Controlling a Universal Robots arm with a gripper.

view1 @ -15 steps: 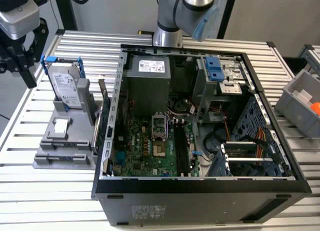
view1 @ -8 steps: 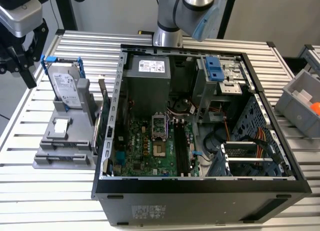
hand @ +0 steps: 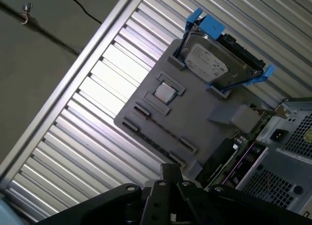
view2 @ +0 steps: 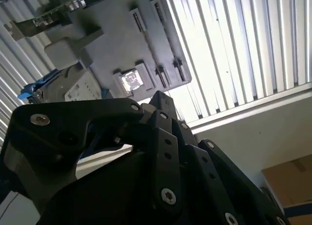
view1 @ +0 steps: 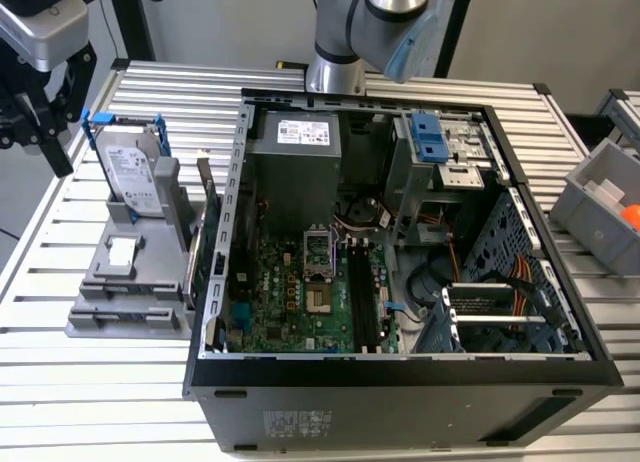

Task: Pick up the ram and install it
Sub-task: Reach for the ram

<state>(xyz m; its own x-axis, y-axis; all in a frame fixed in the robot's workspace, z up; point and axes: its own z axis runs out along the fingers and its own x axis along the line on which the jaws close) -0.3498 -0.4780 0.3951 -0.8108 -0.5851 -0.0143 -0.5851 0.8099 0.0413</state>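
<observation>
Exterior view — ram (view1: 197,260) is standing edgewise in grey holder (view1: 110,312), presumably for easy grasping; tool (view1: 38,122) is hovering nearby — together.

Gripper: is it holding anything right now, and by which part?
Nothing. The gripper is closed and empty, at the exterior view's left of the hard drive.

A slatted aluminium table (view1: 100,392) is carrying an open desktop computer case (view1: 400,414), a grey parts holder (view1: 120,304) sitting just beside it, a grey bin (view1: 592,204) resting at the exterior view's right.
</observation>
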